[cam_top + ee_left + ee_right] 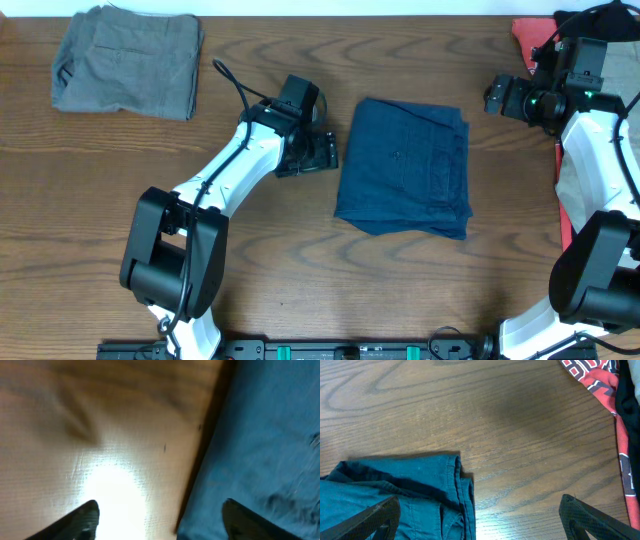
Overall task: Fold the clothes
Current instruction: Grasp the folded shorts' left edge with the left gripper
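Navy shorts [405, 165]: dark blue, folded into a rough rectangle. They lie flat on the table [300, 250] just right of centre, long side running top to bottom in the overhead view and slightly skewed. Seams and a pocket outline show on the upper face. Layered edges are stacked along the right side and bottom, and the right wrist view shows a doubled hem at one corner.

Grey shorts [125, 62]: folded flat in the far-left corner, edges a bit uneven, well apart from the navy pair.

Red printed garment [530, 40]: black-and-white pattern, bunched unfolded at the far-right corner, partly hidden. Beige cloth [568, 175] lies along the right edge, shape unclear.
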Available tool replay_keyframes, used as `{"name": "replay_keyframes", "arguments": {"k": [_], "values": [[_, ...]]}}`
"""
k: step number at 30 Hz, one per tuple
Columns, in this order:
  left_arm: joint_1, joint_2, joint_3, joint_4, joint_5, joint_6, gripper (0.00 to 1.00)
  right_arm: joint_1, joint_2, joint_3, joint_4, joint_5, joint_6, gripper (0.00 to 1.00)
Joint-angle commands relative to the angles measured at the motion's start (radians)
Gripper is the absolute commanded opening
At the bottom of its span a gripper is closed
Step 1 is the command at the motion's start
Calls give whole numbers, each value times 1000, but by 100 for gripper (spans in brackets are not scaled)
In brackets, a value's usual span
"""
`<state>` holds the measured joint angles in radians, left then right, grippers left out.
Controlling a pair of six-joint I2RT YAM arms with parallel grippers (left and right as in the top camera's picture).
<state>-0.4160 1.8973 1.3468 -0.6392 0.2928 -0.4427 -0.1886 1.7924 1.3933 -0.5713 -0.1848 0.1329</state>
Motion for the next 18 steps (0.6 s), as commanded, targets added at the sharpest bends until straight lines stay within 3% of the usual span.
{"name": "replay_keyframes", "arguments": {"k": [1, 6, 13, 18], "values": [[-4, 32, -6, 40, 36, 29, 88, -7, -23, 15, -1, 2, 8, 99], [-4, 93, -6, 136, 192, 53, 99, -6, -23, 15, -1, 2, 8, 99], [-4, 170, -6, 216, 225, 54, 98, -6, -23, 15, -1, 2, 8, 99], [-6, 209, -6, 259, 333, 79, 98, -7, -23, 15, -1, 2, 8, 99]]}}
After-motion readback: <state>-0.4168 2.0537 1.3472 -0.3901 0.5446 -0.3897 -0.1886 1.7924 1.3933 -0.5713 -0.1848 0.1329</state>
